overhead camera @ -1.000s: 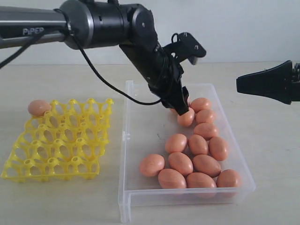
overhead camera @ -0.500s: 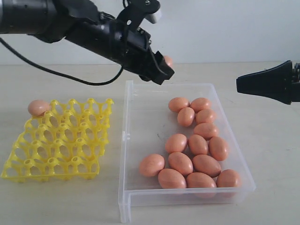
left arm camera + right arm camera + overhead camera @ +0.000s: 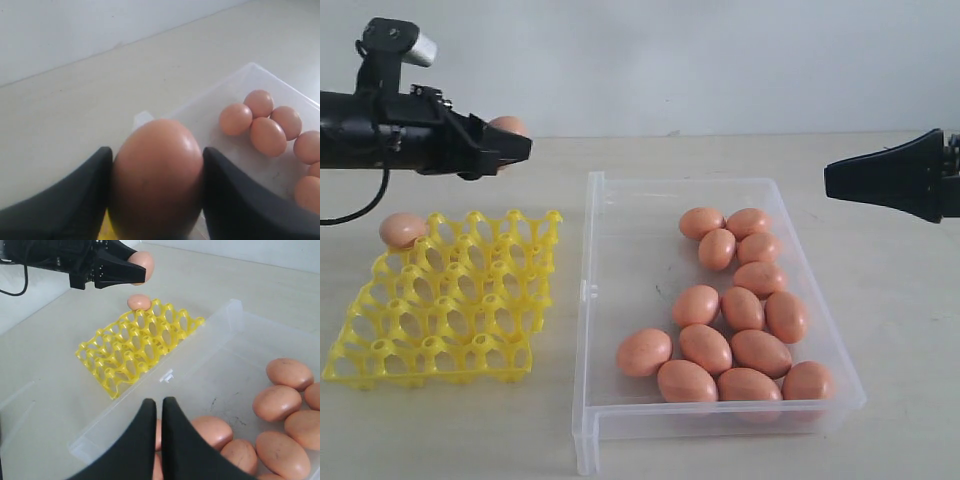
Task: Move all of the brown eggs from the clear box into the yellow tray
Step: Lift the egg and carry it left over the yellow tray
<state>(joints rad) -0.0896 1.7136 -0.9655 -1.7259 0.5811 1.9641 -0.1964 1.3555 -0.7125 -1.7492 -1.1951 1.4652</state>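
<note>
Sitting clamped in left gripper (image 3: 156, 152): brown egg (image 3: 156, 180)

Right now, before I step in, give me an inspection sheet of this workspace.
Surface: pale table.
Job's things: clear box holds fourteen brown eggs; yellow tray has one corner egg, far left.
Clutter: nothing seen.
Tools: left tool grips a lifted egg in the air near the tray; right tool shut, empty.
Cables: black cable hangs by the left arm.
Surroundings: plain pale wall.

Matte brown eggs (image 3: 743, 308), clear plastic box (image 3: 640, 270)
</note>
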